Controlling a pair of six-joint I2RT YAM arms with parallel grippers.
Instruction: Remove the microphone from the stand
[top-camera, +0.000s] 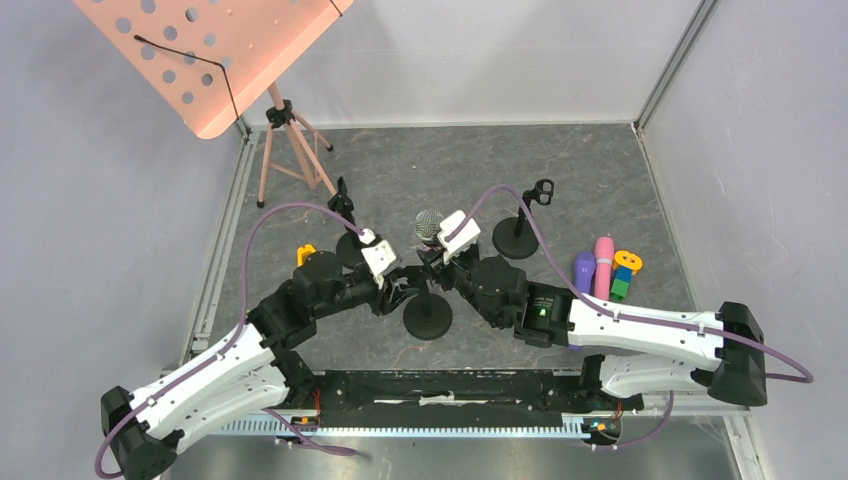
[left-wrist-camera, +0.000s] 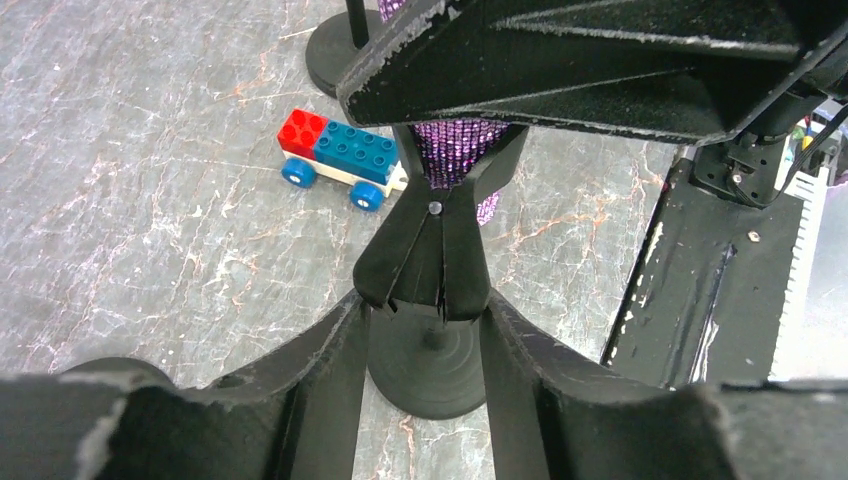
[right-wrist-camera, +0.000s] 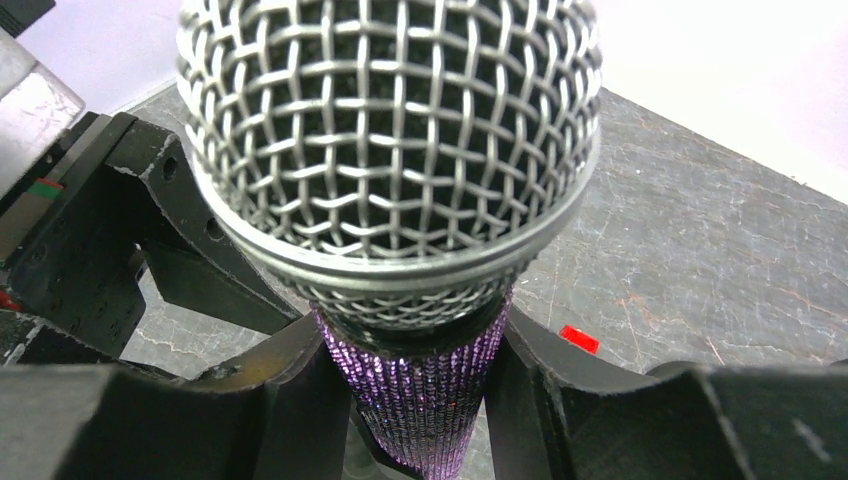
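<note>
Left arm (top-camera: 215, 375): white and black, stretched from the near-left corner toward the middle of the table.
Right arm (top-camera: 640, 335): stretched from the near-right corner to the same spot, wrist almost meeting the left one.
Stand (top-camera: 428, 318): upright on a round black base, between the two wrists.
Left gripper (left-wrist-camera: 422, 305): high on the stand, with fingers (left-wrist-camera: 330, 370) pressed against both flanks of the black clip (left-wrist-camera: 425, 255), well above the base.
Right gripper (right-wrist-camera: 415, 350): higher up, pinching the purple glitter handle just under the mesh head, one finger on each side.
Microphone (right-wrist-camera: 390, 130): seated in the clip and nearly upright, silver mesh head on top, purple handle tapering down into the clip.
Toy car (left-wrist-camera: 345, 160): red and teal bricks on blue wheels, standing on the table just beyond the stand in the left wrist view.
Loose microphones: one pink (top-camera: 604, 265) and one purple (top-camera: 583, 270), lying side by side to the right of the stand.
Spare stands: two more black ones behind the grippers, one to the left (top-camera: 350, 245) and one to the right (top-camera: 518, 238).
Table (top-camera: 600, 170): grey marbled top inside pale walls.
Music stand (top-camera: 200, 60): pink perforated desk on a tripod in the far-left corner.
</note>
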